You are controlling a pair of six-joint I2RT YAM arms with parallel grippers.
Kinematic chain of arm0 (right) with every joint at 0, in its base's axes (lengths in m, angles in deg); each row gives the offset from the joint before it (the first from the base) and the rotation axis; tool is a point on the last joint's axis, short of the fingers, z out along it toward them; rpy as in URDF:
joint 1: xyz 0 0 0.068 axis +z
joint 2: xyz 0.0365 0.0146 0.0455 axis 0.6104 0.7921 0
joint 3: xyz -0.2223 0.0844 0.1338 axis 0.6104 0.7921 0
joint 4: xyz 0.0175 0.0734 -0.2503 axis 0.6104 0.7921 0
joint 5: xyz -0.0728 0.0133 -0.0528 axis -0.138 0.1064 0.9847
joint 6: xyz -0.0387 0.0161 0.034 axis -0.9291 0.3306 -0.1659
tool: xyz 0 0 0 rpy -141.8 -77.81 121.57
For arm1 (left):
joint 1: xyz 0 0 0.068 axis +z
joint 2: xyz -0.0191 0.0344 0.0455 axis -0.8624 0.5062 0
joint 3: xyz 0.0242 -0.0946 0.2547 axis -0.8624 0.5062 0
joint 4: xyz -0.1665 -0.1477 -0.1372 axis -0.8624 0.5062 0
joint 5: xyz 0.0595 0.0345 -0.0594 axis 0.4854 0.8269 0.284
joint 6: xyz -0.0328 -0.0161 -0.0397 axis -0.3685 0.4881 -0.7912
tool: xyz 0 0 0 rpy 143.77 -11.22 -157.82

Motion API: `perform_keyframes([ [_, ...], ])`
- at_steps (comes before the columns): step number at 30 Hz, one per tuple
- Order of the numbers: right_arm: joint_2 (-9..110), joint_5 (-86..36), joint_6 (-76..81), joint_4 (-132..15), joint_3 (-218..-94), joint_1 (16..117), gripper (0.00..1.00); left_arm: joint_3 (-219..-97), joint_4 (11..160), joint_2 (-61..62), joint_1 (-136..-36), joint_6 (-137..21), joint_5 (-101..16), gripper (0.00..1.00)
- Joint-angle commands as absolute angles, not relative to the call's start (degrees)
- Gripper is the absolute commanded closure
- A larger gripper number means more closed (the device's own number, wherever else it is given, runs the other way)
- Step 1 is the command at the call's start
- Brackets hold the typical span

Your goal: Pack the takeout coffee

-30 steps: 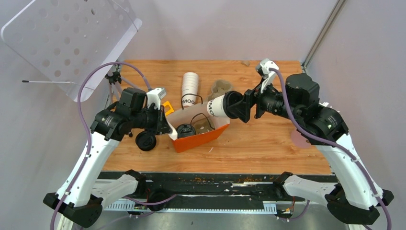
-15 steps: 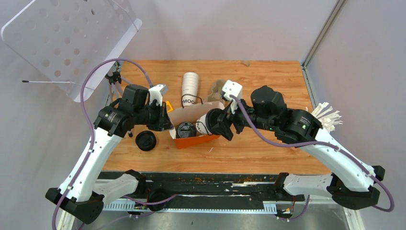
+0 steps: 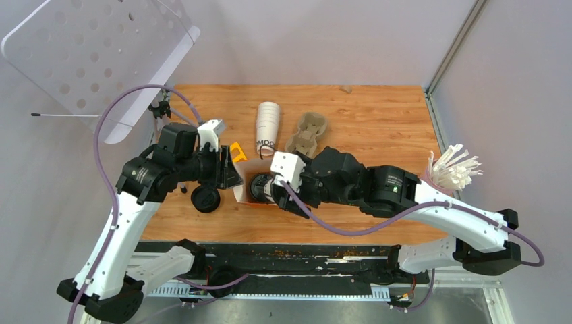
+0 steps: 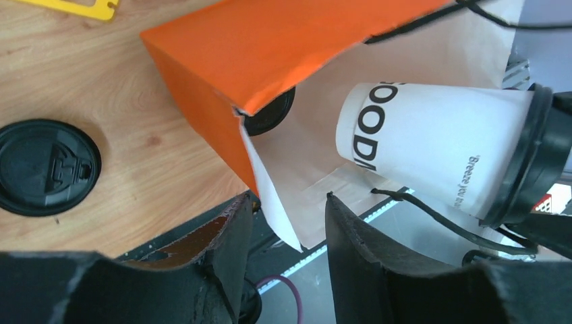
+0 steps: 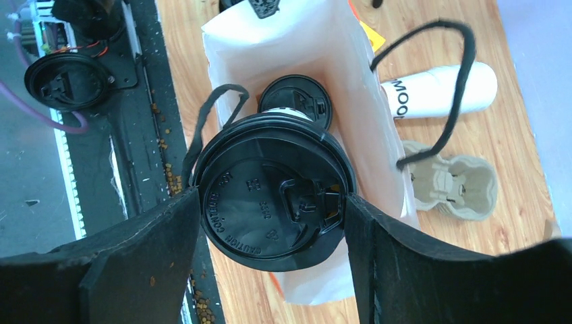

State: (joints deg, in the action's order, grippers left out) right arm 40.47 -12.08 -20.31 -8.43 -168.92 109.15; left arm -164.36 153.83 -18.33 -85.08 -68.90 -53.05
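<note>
The right gripper is clasping the takeout coffee at its lid end. One black finger is pressing against each side of the round black lid, so the jaws are standing wide around it. The gripper is holding the cup on its side, with the base reaching into the open mouth of the orange paper bag. The bag is standing on the wooden table with its white lining showing. Deeper inside it, another black lid is showing. The left gripper is standing released, its jaws apart, with the bag's white edge passing between them and neither finger visibly pinching it. A loose black lid is lying on the table just beside the bag.
</note>
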Motion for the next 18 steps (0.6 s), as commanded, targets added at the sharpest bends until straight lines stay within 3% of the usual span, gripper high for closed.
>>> perform_keyframes([
  [1, 41.3, -8.9, -22.2, -9.6, -171.0, 113.1, 0.32, -165.6, 157.5, -20.8, -85.3, -71.2, -51.3, 0.47],
  [10, 40.8, -5.4, -23.9, -10.4, -168.7, 117.0, 0.32, -163.5, 156.2, -21.4, -85.3, -71.0, -50.4, 0.43],
  [18, 40.8, -1.8, -25.3, -8.4, -167.7, 120.1, 0.32, -159.8, 153.9, -22.9, -85.3, -71.2, -53.5, 0.51],
])
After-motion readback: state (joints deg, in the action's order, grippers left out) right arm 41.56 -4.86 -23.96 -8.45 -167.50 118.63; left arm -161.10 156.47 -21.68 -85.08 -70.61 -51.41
